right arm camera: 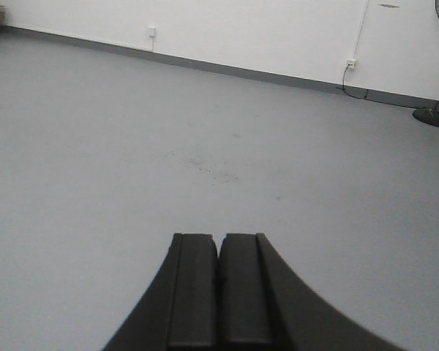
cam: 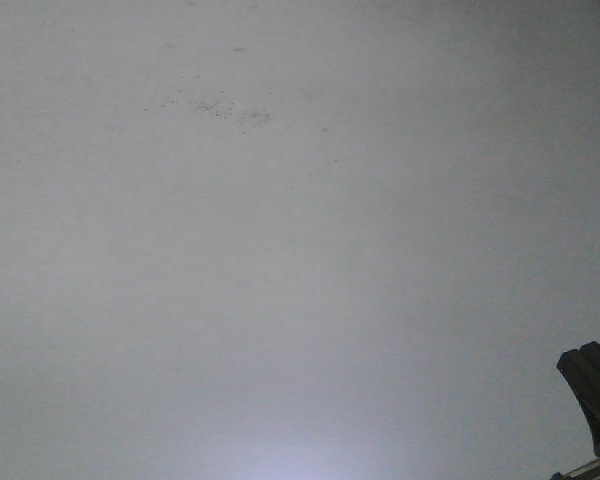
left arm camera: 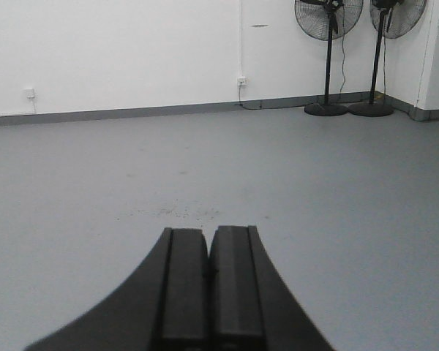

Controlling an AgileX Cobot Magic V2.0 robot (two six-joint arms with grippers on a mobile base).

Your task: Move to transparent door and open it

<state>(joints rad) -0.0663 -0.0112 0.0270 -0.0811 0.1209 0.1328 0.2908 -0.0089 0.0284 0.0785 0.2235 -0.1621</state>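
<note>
Transparent door: in no view. Grey floor, white wall and two fans visible. My left gripper clenched, empty; right gripper same. Step, as I judge it: drive base. Turn slowly until door shows, arms tucked.

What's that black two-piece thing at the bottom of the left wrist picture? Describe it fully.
It is the left gripper: two matte black, plastic-looking fingers, flat-topped, shut against each other along a thin seam, holding nothing. Curved black sides flare outward below. It points forward, above the grey floor, touching nothing.
</note>
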